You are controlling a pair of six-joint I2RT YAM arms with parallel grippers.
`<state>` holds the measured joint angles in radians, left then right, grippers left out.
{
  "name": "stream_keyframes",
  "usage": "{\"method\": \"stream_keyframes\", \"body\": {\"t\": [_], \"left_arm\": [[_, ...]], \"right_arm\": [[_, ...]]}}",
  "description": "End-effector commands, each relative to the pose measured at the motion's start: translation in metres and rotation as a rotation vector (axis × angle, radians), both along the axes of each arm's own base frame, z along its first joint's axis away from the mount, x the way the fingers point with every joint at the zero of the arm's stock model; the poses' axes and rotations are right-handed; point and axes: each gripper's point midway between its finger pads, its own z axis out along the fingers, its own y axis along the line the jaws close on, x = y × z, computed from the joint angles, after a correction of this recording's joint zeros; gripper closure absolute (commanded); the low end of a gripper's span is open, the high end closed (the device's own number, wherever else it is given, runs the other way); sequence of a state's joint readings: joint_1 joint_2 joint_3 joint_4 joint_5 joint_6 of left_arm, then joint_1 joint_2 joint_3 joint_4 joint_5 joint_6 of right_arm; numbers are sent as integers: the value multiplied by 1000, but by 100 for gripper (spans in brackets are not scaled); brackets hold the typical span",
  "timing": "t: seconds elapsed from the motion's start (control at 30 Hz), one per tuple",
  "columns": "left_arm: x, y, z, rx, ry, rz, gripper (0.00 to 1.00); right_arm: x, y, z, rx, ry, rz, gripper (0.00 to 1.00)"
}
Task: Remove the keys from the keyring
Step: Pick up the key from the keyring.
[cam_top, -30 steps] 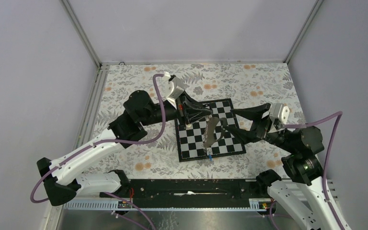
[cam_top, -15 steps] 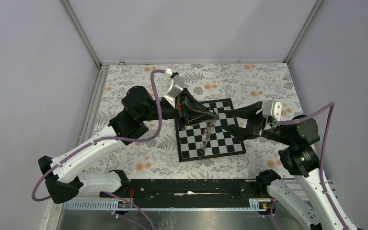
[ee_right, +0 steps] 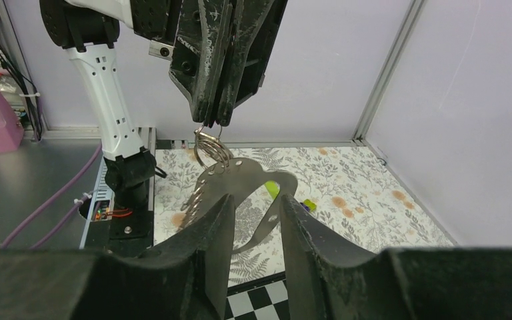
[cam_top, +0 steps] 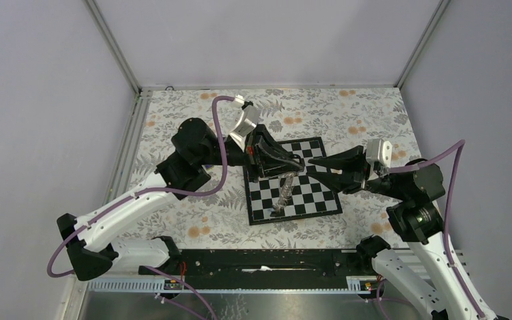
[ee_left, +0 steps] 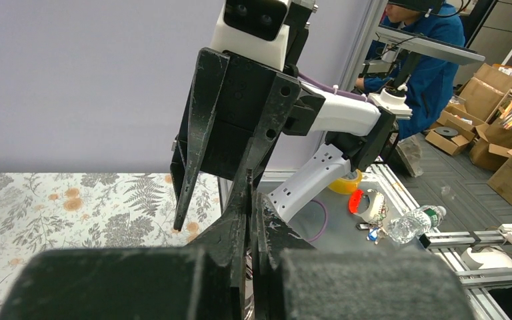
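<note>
The left fingers [ee_right: 207,80] are staying clenched on the keyring [ee_right: 208,148], dangling the keys [ee_right: 237,179] over the chessboard [cam_top: 320,200]. From three o'clock, the right fingers [ee_right: 203,247] are narrowing around one key, probably readying a pull. I cannot tell whether they are gripping it yet.

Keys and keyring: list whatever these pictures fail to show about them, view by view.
- Top external: the keys are a blurred smear under the left end effector; their number is unreadable.
- Right wrist: the keyring shows its metal ring, but the right end effector covers the keys' lower ends with its fingers; contact cannot be told.
- Left wrist: the left end effector's shut fingers fill the lower frame, hiding keyring and keys.
</note>
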<state>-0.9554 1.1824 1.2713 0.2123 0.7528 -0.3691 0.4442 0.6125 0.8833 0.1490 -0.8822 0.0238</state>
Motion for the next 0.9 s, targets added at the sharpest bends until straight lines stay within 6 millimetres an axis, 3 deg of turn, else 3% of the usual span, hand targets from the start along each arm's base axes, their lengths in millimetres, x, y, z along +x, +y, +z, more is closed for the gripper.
{"method": "stream_keyframes", "body": {"t": [0.0,0.43,0.63,0.67,0.7,0.87], "left_arm": [[-13,9,38,-109,-83,-45,100],[1,5,40,-103,-78,32,100],[3,4,44,-108,-95,40,100],[-10,22,63,-153,-126,42,100],[3,6,47,-111,-97,46,100],[8,2,46,-113,-86,66,100]], "right_arm": [[-5,2,13,33,-21,29,62],[-7,2,11,58,-8,38,60],[-16,3,19,89,10,84,61],[-17,3,20,91,11,85,62],[-17,2,21,96,12,84,64],[-17,1,25,137,28,82,62]]}}
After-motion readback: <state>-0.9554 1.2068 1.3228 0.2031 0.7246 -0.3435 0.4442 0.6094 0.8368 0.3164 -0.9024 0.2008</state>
